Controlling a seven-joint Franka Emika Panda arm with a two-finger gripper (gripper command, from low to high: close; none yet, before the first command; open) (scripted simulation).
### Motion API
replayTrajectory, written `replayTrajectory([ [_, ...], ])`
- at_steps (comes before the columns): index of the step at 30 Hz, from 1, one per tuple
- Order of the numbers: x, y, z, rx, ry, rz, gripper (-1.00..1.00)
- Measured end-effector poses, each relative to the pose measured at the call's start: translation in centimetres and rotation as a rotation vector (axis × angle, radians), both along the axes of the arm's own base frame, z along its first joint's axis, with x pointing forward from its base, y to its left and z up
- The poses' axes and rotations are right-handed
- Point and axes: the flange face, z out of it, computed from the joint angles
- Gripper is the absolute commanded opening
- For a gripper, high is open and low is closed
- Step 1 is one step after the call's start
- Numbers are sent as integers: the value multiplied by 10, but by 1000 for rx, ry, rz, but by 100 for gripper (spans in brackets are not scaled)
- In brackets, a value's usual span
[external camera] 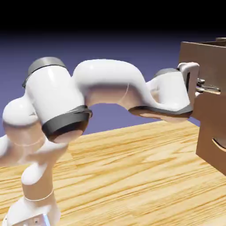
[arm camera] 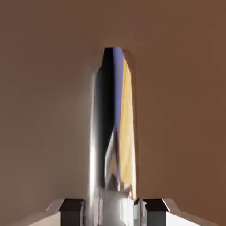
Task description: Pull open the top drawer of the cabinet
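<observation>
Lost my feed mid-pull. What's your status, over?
Pincer shut on the handle. Top drawer pulled out proud of the cabinet. Nothing in the way.

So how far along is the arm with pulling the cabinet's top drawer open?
Done: the two-finger gripper has reached the shiny metal handle. In hand: it's shut on that handle. The reddish-brown wooden top drawer already stands out from the tall cabinet below; how much pulling remains isn't clear.
</observation>
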Motion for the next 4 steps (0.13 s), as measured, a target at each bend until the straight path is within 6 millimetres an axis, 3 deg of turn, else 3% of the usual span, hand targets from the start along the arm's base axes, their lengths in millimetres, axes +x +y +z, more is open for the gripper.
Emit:
replayTrajectory([
  [1,-9,0,0,-1,-1,0,-100],
  [2,-10,0,0,-1,-1,0,100],
  [4,-10,-1,0,1,0,-1,100],
])
